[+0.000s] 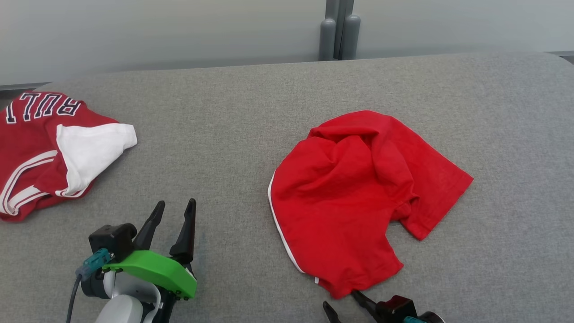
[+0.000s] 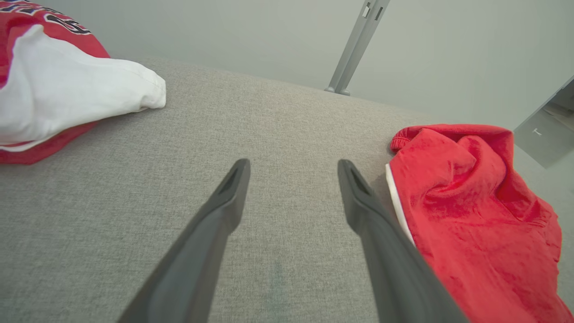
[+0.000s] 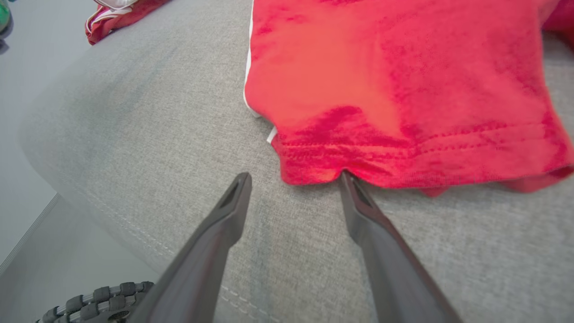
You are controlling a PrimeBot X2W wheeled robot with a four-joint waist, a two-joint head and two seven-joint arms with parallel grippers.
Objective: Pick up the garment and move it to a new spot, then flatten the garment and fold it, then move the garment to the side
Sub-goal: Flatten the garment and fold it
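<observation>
- Writing: dark, white-edged letters on the red-and-white garment [image 1: 40, 157] at far left read "ULL" upside down to me; the leading letter is unclear.
- Two garments: that one, and the plain red garment [image 1: 358, 197], crumpled right of centre on the grey tabletop [image 1: 224, 116].
- Two hands: the left hand [image 1: 176, 204] is spread wide, holding nothing, between the garments. The right hand [image 1: 341, 301] is spread wide, one fingertip [image 3: 349, 181] touching the plain red garment's near edge.

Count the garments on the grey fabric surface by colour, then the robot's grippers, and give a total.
Plain red crumpled garment: 1
Red-and-white jersey garment with dark lettering: 1
Dark two-fingered grippers, the left gripper and the right gripper, both open: 2
Total: 4
</observation>
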